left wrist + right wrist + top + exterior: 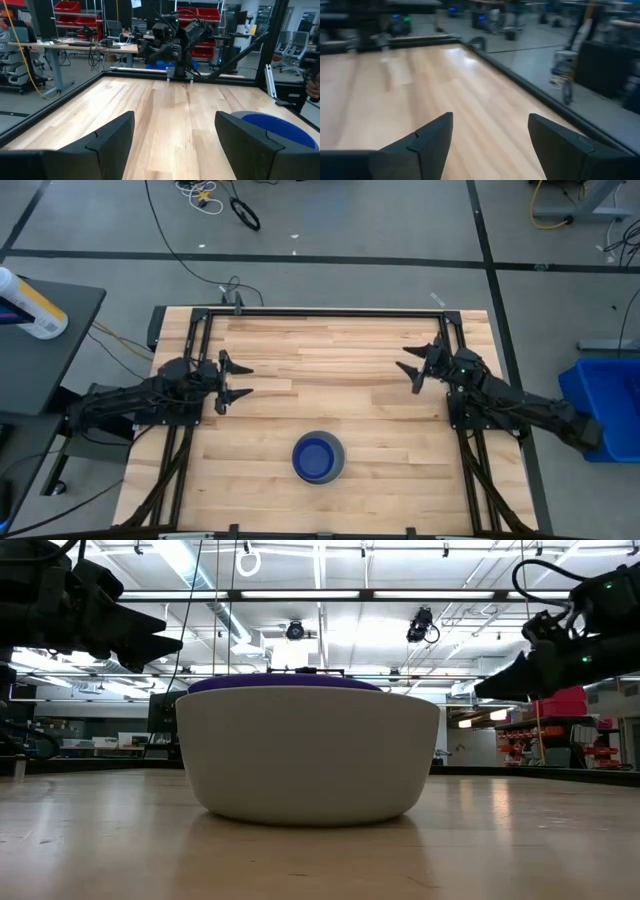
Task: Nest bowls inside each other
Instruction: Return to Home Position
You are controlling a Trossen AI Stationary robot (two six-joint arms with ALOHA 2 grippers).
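A pale grey bowl (318, 458) stands on its base near the middle of the table's near edge, with a dark blue bowl (316, 457) nested inside it. The low view shows the grey wall (308, 755) and only the dark blue rim (285, 683) above it. Any other bowls inside are hidden. My left gripper (250, 380) is open at the table's left side, above the wood, pointing toward the right. My right gripper (408, 368) is open at the right side, pointing left. Both are well clear of the bowls, which show beside my left fingers (280, 127).
A black frame (330, 311) runs around the wooden table top. A dark side table (40, 350) with a white bottle (30, 305) stands off the left edge, and a blue bin (605, 395) sits on the floor to the right. Bare wood lies between the two grippers.
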